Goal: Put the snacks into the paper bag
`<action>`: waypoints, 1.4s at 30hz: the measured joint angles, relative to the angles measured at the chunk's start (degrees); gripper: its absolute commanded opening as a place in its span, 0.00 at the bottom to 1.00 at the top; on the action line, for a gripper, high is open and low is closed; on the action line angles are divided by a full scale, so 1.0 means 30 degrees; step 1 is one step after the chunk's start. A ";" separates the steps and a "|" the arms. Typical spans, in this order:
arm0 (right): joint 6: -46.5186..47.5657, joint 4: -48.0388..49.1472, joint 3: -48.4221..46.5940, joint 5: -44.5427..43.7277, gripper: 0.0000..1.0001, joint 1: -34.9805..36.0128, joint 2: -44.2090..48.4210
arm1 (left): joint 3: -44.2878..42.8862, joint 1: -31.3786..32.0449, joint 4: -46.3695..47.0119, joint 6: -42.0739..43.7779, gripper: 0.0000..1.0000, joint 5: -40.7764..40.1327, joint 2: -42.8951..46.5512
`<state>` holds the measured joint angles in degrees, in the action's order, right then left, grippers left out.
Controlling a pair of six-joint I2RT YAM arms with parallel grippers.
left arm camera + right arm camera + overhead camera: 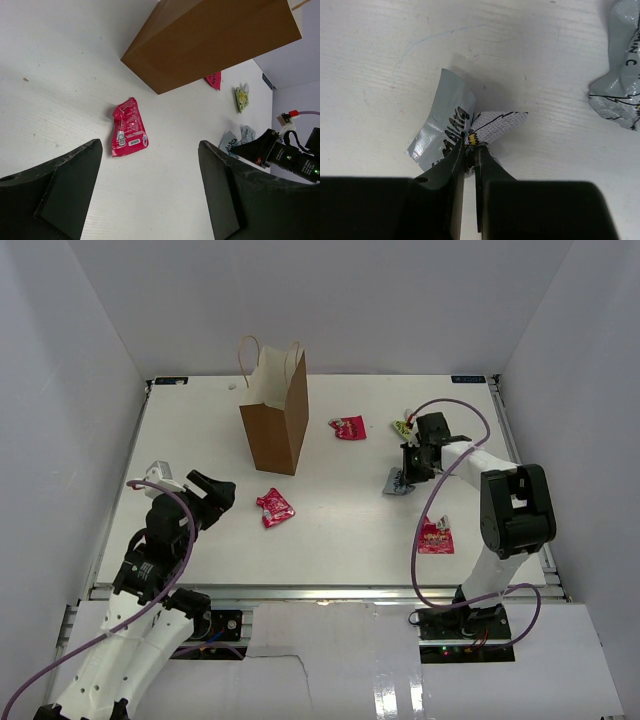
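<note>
The brown paper bag (275,422) stands upright at the back left of centre; it also shows in the left wrist view (215,40). My right gripper (470,146) is shut on a silver-grey packet (442,132), down at the table (398,482). A second silver-grey packet (620,95) lies close by. Red packets lie in front of the bag (274,507), right of the bag (349,427), and at the front right (435,536). A small yellow-green packet (403,427) lies behind the right gripper. My left gripper (150,150) is open and empty, short of the nearest red packet (128,128). The larger yellow-green pouch is out of view.
White walls close the table on three sides. The right arm's purple cable (455,405) loops over the right side. A small silvery thing (158,472) sits by the left arm; I cannot tell what it is.
</note>
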<state>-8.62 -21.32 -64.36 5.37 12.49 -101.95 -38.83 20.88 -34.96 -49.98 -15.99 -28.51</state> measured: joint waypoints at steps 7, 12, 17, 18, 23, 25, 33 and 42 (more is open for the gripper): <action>0.5115 0.0641 0.0415 0.4248 0.08 -0.0124 0.3767 | 0.0299 0.0000 0.0168 -0.0255 0.88 0.0044 -0.0015; 1.0069 0.0350 -0.2856 0.9646 0.08 0.1013 0.5974 | 0.0459 0.0000 0.0270 -0.0379 0.88 0.0124 -0.0299; 1.3245 0.0430 -0.8699 1.0739 0.08 0.5144 0.5727 | 0.0481 0.0000 0.0328 -0.0459 0.88 0.0117 -0.0423; 1.3624 0.0772 -0.9726 1.0440 0.08 0.6113 0.5581 | 0.0481 0.0000 0.0342 -0.0517 0.88 0.0117 -0.0423; 1.4345 0.3198 -1.3610 0.7541 0.08 1.0098 0.3636 | 0.0481 0.0000 0.0350 -0.0947 0.88 0.0168 -0.0386; 1.4411 0.4269 -1.4659 0.5938 0.08 1.0856 0.2295 | 0.0481 0.0000 0.0321 -0.1275 0.88 0.0277 -0.0277; 1.5256 0.7395 -1.6568 0.0656 0.08 1.1693 -0.3249 | 0.0510 0.0000 -0.0299 -0.2237 0.88 0.0539 0.0976; 1.7252 0.9187 -1.6364 -0.1836 0.33 1.1883 -0.4539 | 0.0546 0.0000 -0.1166 -0.3002 0.88 0.0321 0.1880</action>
<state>43.13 6.24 -113.45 -0.14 48.14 -115.57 -37.19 20.88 -38.46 -58.98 -15.03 -22.87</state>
